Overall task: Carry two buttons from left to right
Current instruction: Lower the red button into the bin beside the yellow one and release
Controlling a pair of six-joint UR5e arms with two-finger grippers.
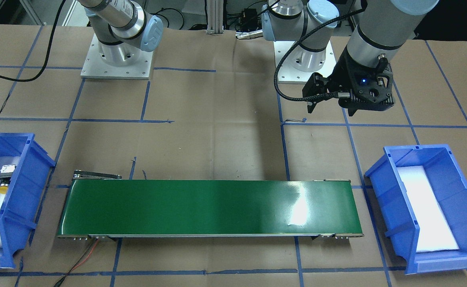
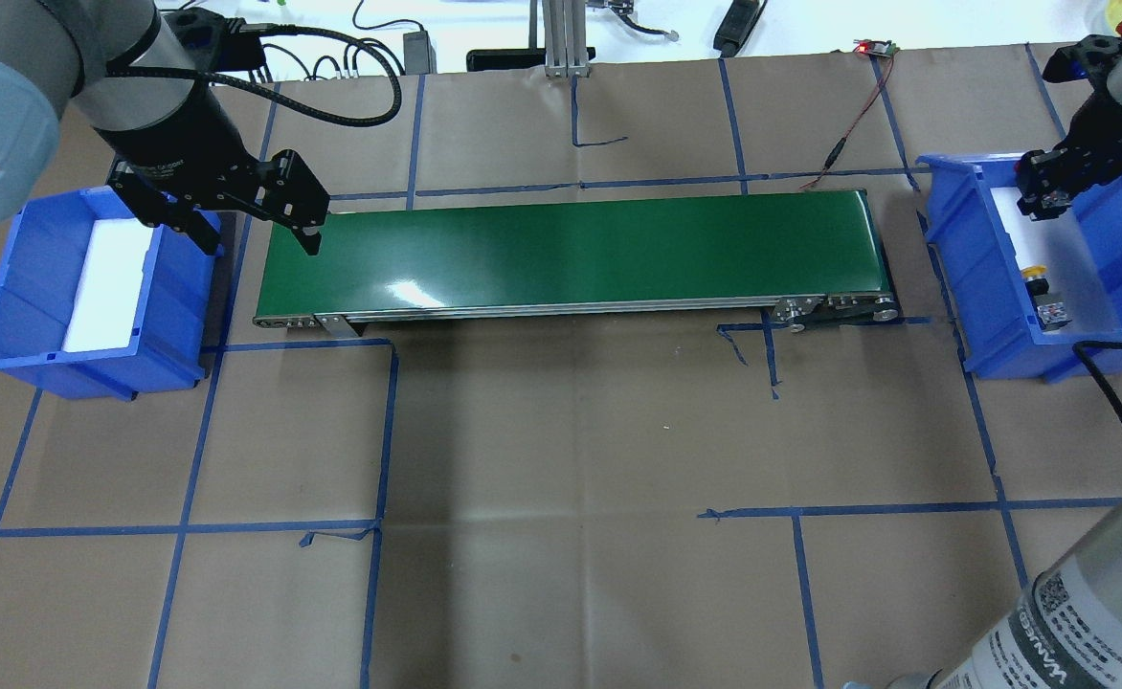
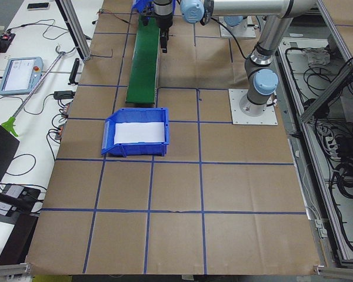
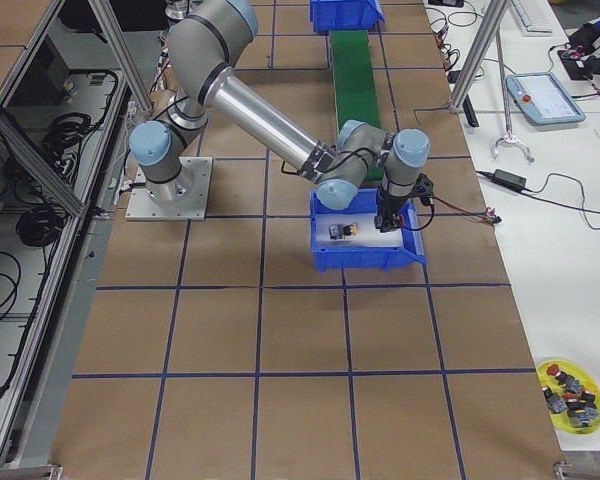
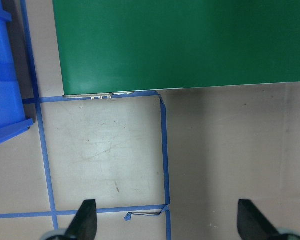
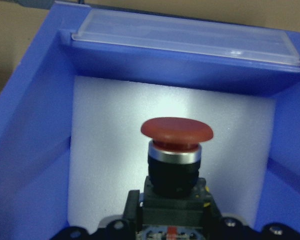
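Note:
The red button [image 6: 176,131], with a silver collar, stands between the fingers of my right gripper [image 6: 172,212], which is shut on its body inside the blue bin [image 6: 35,130] over white foam. That gripper also shows in the overhead view [image 2: 1045,196], at the far end of the bin [image 2: 963,258]. The yellow button [image 2: 1035,277] lies on its side on the foam nearer me; it also shows in the front-facing view [image 1: 4,187] and the right view [image 4: 342,231]. My left gripper [image 2: 255,234] is open and empty, hovering above the table [image 5: 167,217] by the belt's left end.
A green conveyor belt [image 2: 571,249] runs between the two bins. A second blue bin [image 2: 178,287] on my left holds only white foam. A yellow dish of spare buttons [image 4: 570,388] sits off the table. A red-black wire [image 2: 858,124] leads from the belt.

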